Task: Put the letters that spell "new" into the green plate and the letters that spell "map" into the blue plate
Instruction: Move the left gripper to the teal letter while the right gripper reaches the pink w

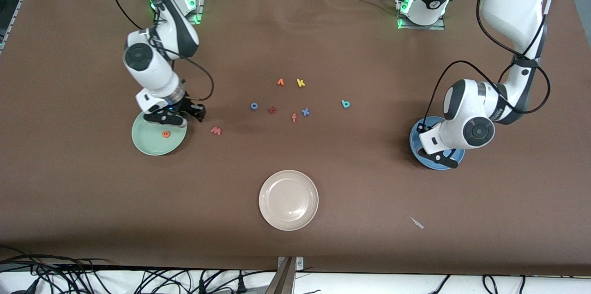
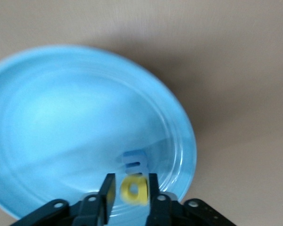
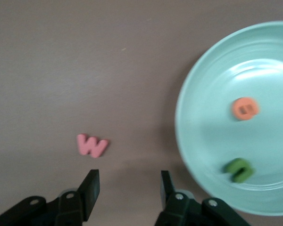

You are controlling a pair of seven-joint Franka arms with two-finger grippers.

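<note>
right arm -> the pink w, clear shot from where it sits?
Probably yes. The right end effector hangs at the green plate rim, fingers apart and empty, and the w lies flat on bare cloth beside that plate with nothing touching it. The nearest other letters sit well apart.

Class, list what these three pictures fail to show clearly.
- Front view: the left gripper and arm hide most of the blue plate; its letters are unseen.
- Front view: the right gripper covers the green n on the green plate.
- Left wrist view: the yellow a and blue m are blurred; a grip cannot be confirmed.
</note>
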